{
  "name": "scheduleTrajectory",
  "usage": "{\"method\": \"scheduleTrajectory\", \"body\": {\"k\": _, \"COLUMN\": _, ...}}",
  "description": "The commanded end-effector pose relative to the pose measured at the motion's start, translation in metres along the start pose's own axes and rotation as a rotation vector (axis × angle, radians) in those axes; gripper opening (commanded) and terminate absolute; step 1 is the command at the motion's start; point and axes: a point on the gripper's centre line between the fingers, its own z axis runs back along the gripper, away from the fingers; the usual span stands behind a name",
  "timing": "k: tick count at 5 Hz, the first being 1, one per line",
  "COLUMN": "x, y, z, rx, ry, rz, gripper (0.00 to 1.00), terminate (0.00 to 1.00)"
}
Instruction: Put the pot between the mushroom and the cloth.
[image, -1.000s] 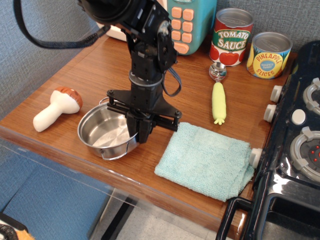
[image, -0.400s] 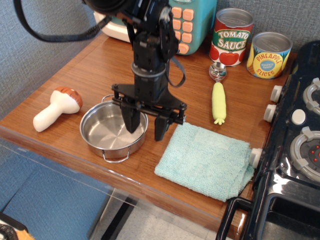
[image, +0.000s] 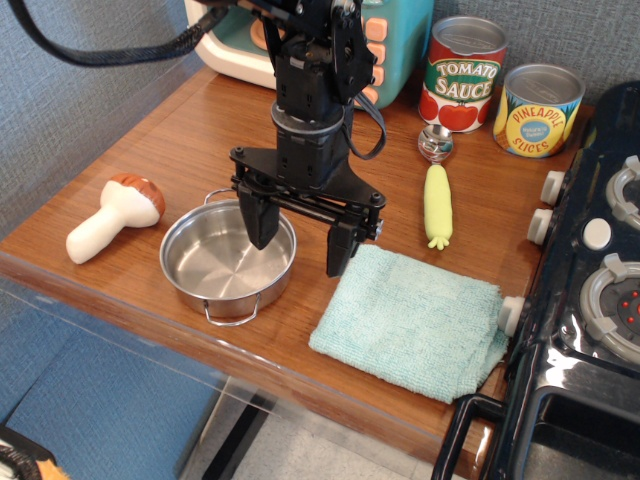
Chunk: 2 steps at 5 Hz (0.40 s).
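Pot (image: 228, 263): a shallow round steel vessel, seen upright on the wooden table (image: 190, 140) near its front edge; 2 thin wire loop handles are visible, 1 at the front rim and 1 at the back rim. The inside is seen to hold nothing.

Mushroom (image: 112, 217): laid on its side to the left of the pot, apart from it; the white stem is pointed toward the front-left, the reddish-brown cap toward the back-right.

Cloth (image: 410, 323): a light teal towel, spread flat to the right of the pot, with a narrow strip of bare wood seen between them. The pot is thus found between mushroom and cloth.

Gripper (image: 297, 241): held above the right part of the pot with its 2 fingers spread wide and nothing grasped; 1 finger is seen over the pot's interior, the other over the wood at the cloth's near corner.

Ice-cream scoop (image: 436, 188): a yellow-handled tool with a metal bowl, laid behind the cloth, right of the pot.

Cans: a tomato sauce tin (image: 461, 74) and a pineapple slices tin (image: 539, 110), stood well behind and right of the pot.

Toy stove (image: 590, 300): black, placed beyond the cloth, far right of the pot.
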Motion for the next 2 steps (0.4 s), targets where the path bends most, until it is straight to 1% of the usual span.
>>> {"method": "scheduleTrajectory", "body": {"k": 1, "x": -0.0038, "y": 0.0061, "z": 0.0235, "rx": -0.005, "ry": -0.074, "rz": -0.002, "gripper": 1.0, "terminate": 0.0}}
{"method": "scheduleTrajectory", "body": {"k": 2, "x": -0.0038, "y": 0.0061, "z": 0.0235, "rx": -0.005, "ry": -0.074, "rz": -0.002, "gripper": 1.0, "terminate": 1.0}}
